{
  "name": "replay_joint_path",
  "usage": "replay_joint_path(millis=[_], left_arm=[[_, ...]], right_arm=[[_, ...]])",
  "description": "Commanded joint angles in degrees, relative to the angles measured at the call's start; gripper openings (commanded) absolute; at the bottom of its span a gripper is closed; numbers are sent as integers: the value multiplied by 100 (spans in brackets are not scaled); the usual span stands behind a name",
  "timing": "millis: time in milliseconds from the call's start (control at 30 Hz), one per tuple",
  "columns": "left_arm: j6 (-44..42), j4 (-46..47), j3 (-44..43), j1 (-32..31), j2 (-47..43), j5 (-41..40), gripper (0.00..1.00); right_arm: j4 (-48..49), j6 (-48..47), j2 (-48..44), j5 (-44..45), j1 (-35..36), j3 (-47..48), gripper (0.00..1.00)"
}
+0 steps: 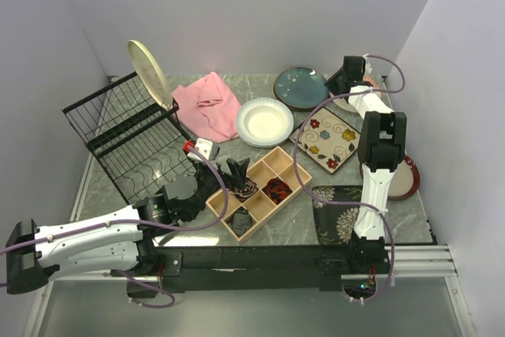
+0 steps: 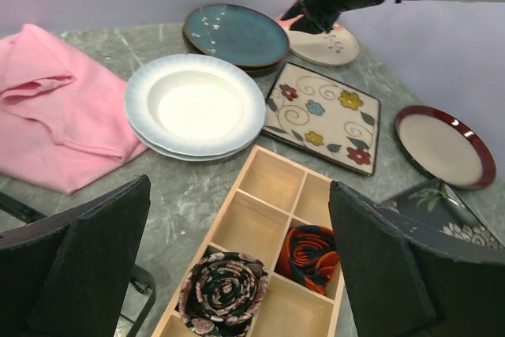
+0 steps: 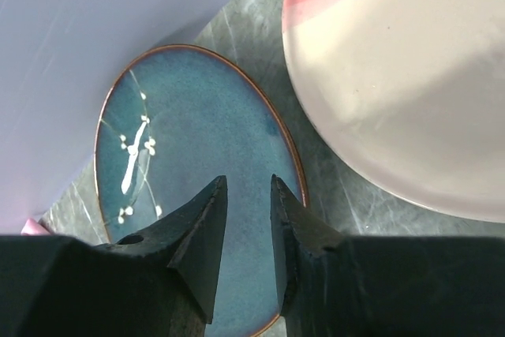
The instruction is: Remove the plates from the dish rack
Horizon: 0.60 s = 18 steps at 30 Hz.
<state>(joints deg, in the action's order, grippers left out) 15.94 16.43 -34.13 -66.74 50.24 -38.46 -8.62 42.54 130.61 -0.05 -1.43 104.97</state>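
**Left gripper wide and nearer to the only racked plate**

Left gripper (image 1: pixel 234 170) hangs high over the near end of the wooden compartment tray (image 1: pixel 278 161). Its fingers are spread wide with nothing between them. One cream-green plate (image 1: pixel 148 73) stands on edge at the far right corner of the dish rack (image 1: pixel 126 136); whether it sits in a slot cannot be told. It lies away from this gripper towards the far left. Its rim tilts, and in the top view its long axis runs from far-left down to near-right.

Six plates lie flat on the table:
- the teal plate (image 3: pixel 197 155)
- the pink-cream plate (image 3: pixel 410 76), just beside the teal one
- the white plate (image 1: pixel 264 121), near the pink cloth (image 1: pixel 207 104)
- the square cream floral plate (image 1: pixel 327 140)
- the dark red plate (image 1: pixel 406 179)
- the square black floral plate (image 1: pixel 335 212)

Right gripper (image 3: pixel 247 183) hovers above the teal plate at the far right. Its fingers are drawn to a narrow gap and hold nothing. It is well apart from the rack, so the left arm looks better placed. Reaching the upright rim would likely mean turning that wrist to match the tilt.
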Motion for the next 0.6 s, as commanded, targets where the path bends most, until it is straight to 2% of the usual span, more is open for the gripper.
replay_joint_path(millis=[0, 100, 167, 200, 233, 267, 300, 333, 433, 500, 533, 567], left_arm=[[57, -42, -619, -23, -58, -609, 99], [50, -376, -1172, -23, -23, -1207, 99], [-83, -587, -1533, 12, 100, -1601, 99], [-109, -701, -1840, 55, 126, -1647, 97], [-214, -702, -1965, 239, 170, -1647, 96], [-162, -833, -2123, 388, 197, -1604, 89], [-57, -1260, -2524, 546, 232, -1525, 86], [83, -1473, -2720, 966, 371, -1472, 83], [260, -2308, -3511, 1627, 749, -1568, 73], [286, -2564, -3958, 1874, 960, -1813, 57], [295, -2757, -4109, 2223, 1179, -1762, 53], [373, -2950, -4258, 2462, 1294, -1596, 54]], right_arm=[[-366, -123, -324, -161, 20, 638, 38], [-474, -176, -1033, -354, 99, 675, 45], [-351, -203, -1527, -635, 256, 175, 57], [-333, -203, -2008, -793, 336, 17, 65], [-316, -307, -2239, -873, 502, -307, 84], [-333, -386, -2467, -873, 617, -467, 93], [-464, -457, -2887, -839, 722, -599, 99], [-508, -588, -3100, -864, 810, -887, 100], [-448, -590, -4005, -987, 1118, -1773, 100], [-282, -476, -4715, -1014, 1303, -2294, 100], [-176, -440, -4955, -1066, 1364, -2793, 100], [-97, -423, -5175, -1041, 1434, -3024, 100]])
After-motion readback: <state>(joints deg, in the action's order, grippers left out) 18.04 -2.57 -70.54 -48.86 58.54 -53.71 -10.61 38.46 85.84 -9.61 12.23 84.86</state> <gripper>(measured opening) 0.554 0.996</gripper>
